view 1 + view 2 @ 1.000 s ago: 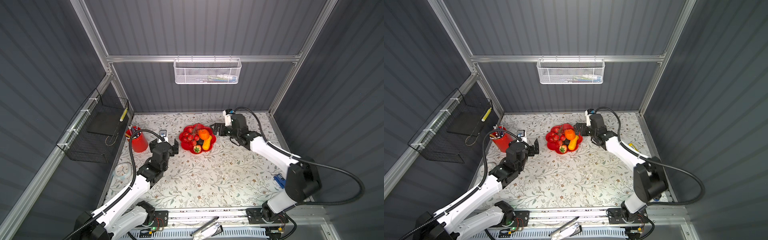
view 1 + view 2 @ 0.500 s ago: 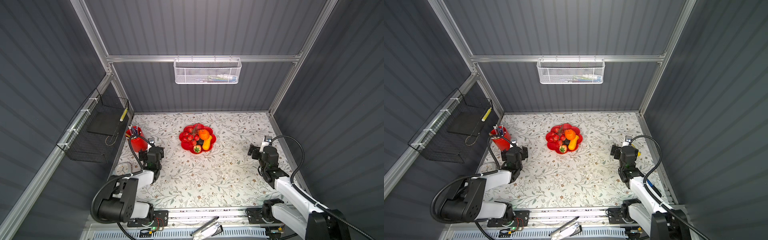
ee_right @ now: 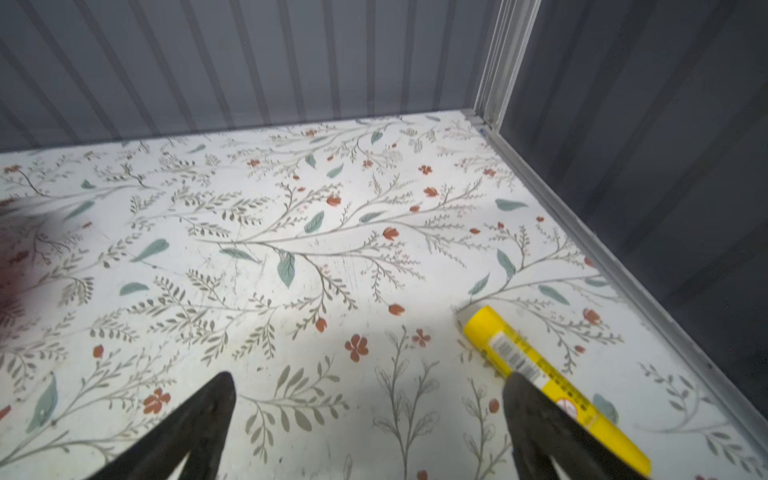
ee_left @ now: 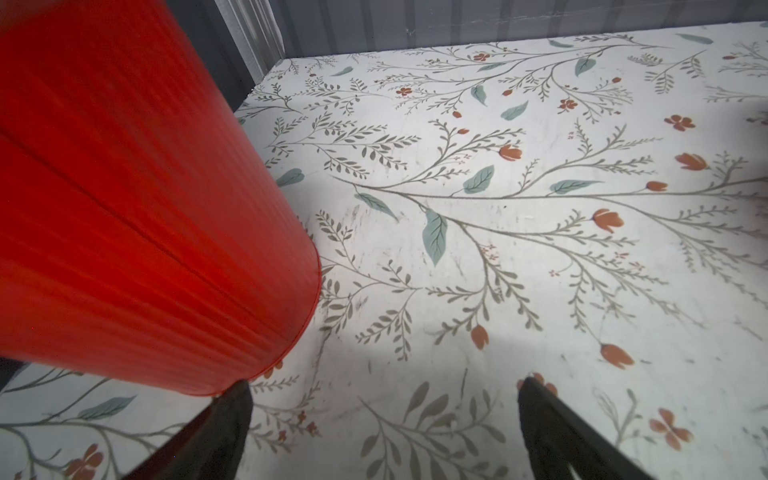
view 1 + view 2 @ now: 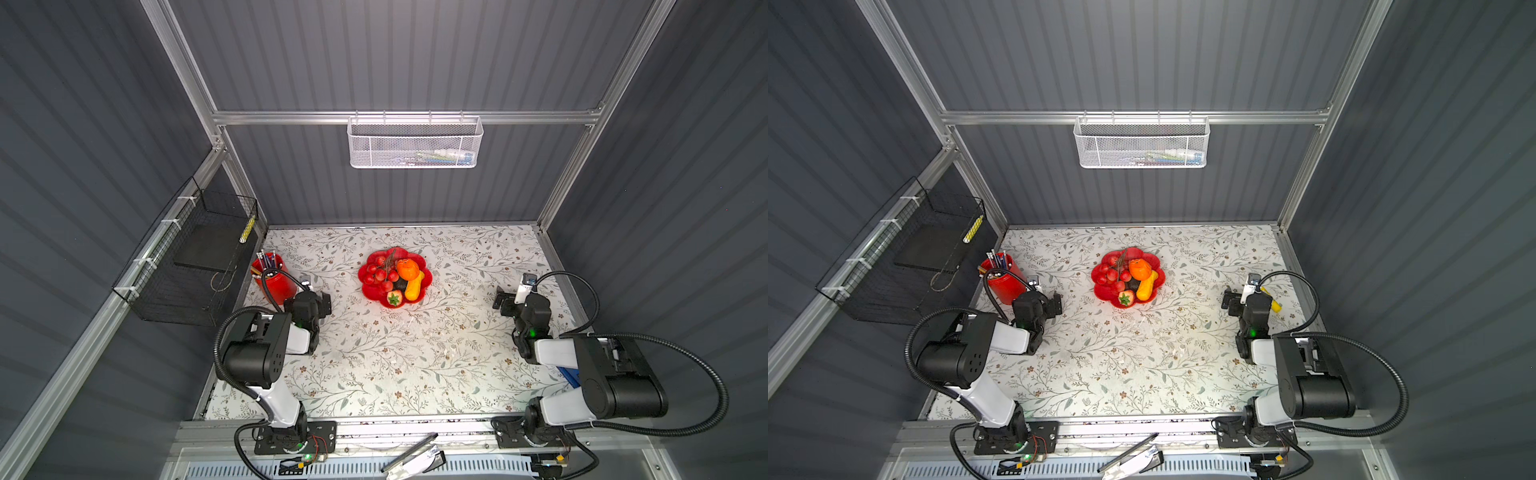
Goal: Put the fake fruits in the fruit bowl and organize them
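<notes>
The fruit bowl (image 5: 369, 292) (image 5: 1103, 292), a red flower-shaped dish, sits mid-table toward the back in both top views. The fake fruits lie inside it: red berries (image 5: 380, 274), an orange lumpy fruit (image 5: 408, 269), a yellow-orange squash (image 5: 415, 287), a dark avocado (image 5: 400, 284) and a strawberry (image 5: 395, 298). My left gripper (image 5: 323, 301) (image 4: 384, 399) is open and empty, low over the table left of the bowl, beside the pencil cup. My right gripper (image 5: 500, 300) (image 3: 368, 395) is open and empty, far right of the bowl. Neither wrist view shows the bowl.
A red pencil cup (image 5: 275, 277) (image 4: 124, 208) stands almost against my left gripper's finger. A yellow marker (image 3: 540, 374) (image 5: 1273, 302) lies by my right gripper near the right wall. A black wire basket (image 5: 195, 257) hangs left, a white mesh basket (image 5: 415, 143) on the back wall.
Both arms have drawn back from the bowl to folded poses at the table's left and right sides. The fruits and bowl have not moved.
</notes>
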